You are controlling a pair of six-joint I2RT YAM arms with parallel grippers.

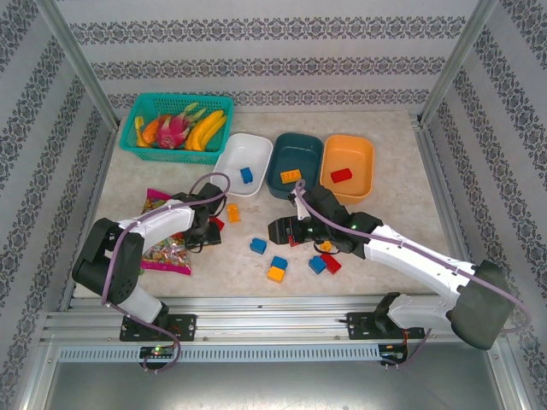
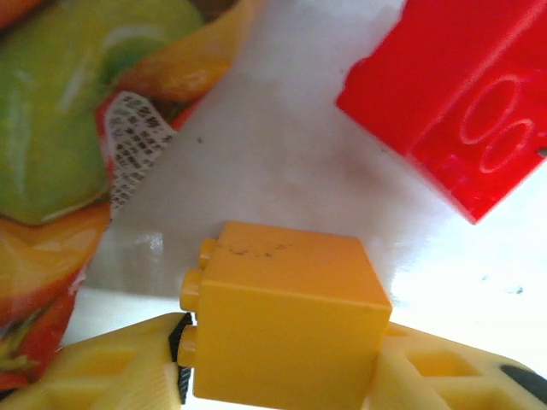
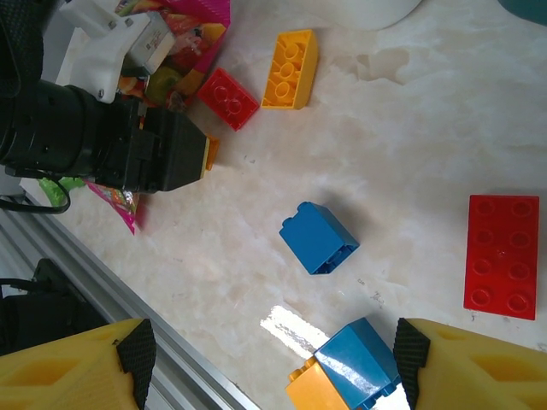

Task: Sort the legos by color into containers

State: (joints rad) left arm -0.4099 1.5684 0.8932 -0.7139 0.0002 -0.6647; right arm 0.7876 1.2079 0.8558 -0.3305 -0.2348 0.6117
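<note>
Currently pick step: left claw (image 2: 282,376) closing on yellow brick (image 2: 286,329), toward left edge of bench (image 1: 402,213), beside candy bag (image 2: 51,128). Right claw (image 3: 273,359) spread wide above loose legos (image 3: 318,237). Next, likely: lift, carry to teal dish (image 1: 301,152) at far edge, where a yellow one already lies.

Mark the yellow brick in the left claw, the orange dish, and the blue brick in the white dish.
yellow brick (image 2: 286,342), left wrist view, its near face.
orange dish (image 1: 355,155), top external view, bare floor.
blue brick (image 1: 246,175), top external view, its middle.
</note>
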